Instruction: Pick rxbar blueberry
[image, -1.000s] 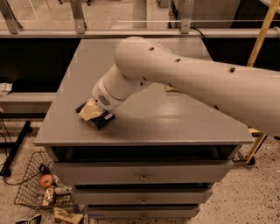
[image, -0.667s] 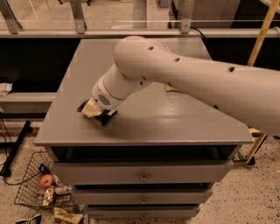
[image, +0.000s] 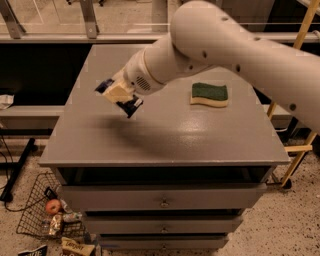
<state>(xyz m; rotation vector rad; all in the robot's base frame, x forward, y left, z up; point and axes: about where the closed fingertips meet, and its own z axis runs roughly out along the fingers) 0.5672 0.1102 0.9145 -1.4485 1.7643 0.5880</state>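
Observation:
My gripper (image: 118, 95) is over the left part of the grey cabinet top (image: 165, 130), raised above it. It is shut on the rxbar blueberry (image: 131, 104), whose dark navy wrapper ends stick out on both sides of the pale fingers (image: 116, 92). The bar hangs clear of the surface and casts a shadow below. The white arm (image: 225, 45) comes in from the upper right.
A green-and-yellow sponge (image: 209, 94) lies on the right part of the cabinet top. Drawers (image: 164, 202) sit below the top. A wire basket (image: 45, 212) on the floor at lower left holds an orange fruit (image: 52, 206) and snack packets. A yellow pole (image: 300, 150) stands at right.
The gripper has lifted off the cabinet top with the bar in it and risen; the arm has swung up, uncovering the sponge.

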